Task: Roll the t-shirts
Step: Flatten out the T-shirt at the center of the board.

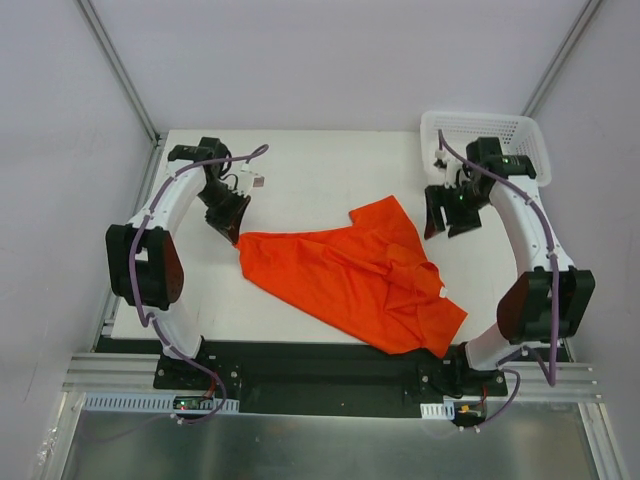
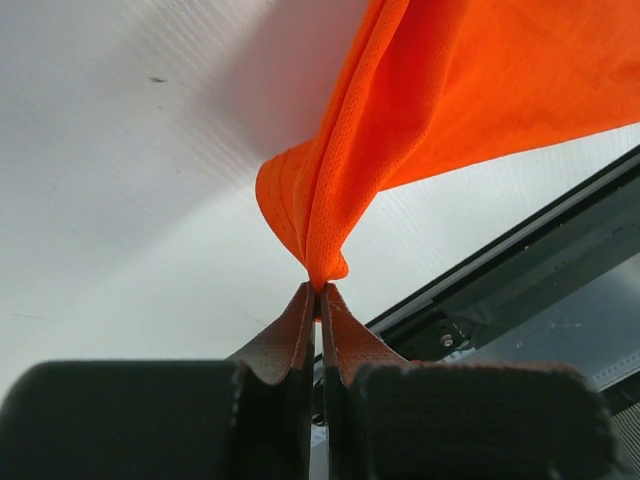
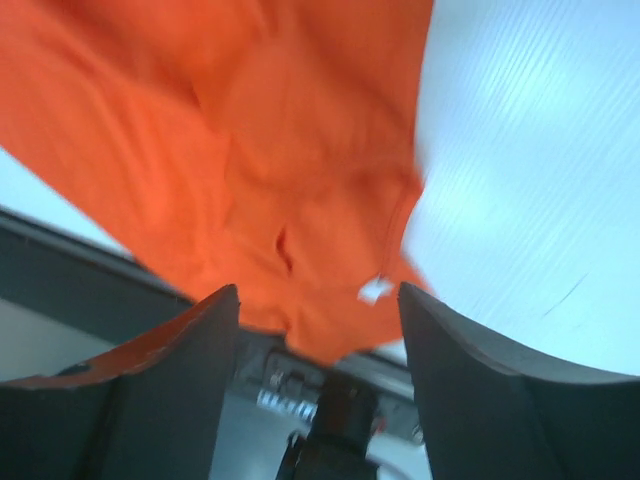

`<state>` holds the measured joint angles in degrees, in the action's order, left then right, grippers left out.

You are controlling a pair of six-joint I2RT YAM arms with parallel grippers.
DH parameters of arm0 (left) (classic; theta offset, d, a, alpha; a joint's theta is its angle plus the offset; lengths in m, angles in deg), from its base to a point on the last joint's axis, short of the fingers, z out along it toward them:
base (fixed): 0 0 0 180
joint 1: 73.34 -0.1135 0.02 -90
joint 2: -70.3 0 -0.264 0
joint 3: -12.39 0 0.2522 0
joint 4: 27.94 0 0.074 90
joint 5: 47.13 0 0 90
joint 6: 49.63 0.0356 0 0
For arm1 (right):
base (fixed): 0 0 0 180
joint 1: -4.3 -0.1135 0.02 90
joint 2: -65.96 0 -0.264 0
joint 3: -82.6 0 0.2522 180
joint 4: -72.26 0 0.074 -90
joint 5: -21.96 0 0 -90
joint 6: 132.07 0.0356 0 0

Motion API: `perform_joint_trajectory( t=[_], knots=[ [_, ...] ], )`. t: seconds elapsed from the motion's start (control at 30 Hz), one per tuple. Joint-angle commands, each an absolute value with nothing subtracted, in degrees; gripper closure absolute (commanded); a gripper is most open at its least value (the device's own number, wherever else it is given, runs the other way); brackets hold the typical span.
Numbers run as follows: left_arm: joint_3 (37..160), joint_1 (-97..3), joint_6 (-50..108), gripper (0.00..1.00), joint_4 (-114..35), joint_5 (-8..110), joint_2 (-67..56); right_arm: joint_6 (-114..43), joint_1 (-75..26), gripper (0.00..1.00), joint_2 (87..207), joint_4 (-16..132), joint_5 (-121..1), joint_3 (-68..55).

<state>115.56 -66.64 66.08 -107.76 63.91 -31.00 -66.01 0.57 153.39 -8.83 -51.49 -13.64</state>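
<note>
Spreading stage: t-shirt [image 1: 350,275] lies crumpled, centre to near right; left gripper [image 2: 318,290] is clamped on its left corner, right gripper [image 1: 452,215] hovers at its far right, jaws apart. Judged best: pinch the opposite corner, pull flat, then roll

A plain orange-red t-shirt [image 1: 360,275] is spread, wrinkled and partly folded, across the middle of the table [image 1: 300,170], running from 9 o'clock to 5 o'clock. Its 9 o'clock corner is bunched to a point and pinched in the left gripper [image 2: 318,290].
</note>
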Motion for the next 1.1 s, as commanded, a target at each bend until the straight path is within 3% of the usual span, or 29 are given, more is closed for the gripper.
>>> perform_joint_trajectory(
  t=[0.0,0.2,0.43,1.07],
  knots=[
    [113.1,-66.6,67.6,1.0,-109.5,66.0,-30.8,-69.2,-3.5,0.35,164.4,-1.0,-50.9,-28.0],
    [102.5,-66.7,69.8,1.0,-107.1,59.1,-28.0,-75.4,-10.5,0.43,183.2,4.4,-58.3,-43.5],
    [105.2,-66.7,68.7,1.0,-106.1,62.0,-29.4,-75.2,-11.4,0.5,197.2,8.0,-66.1,-53.9],
    [106.6,-66.7,65.2,1.0,-106.5,64.6,-33.4,-79.8,-14.3,0.57,208.9,8.6,-67.6,-61.3]
  ],
)
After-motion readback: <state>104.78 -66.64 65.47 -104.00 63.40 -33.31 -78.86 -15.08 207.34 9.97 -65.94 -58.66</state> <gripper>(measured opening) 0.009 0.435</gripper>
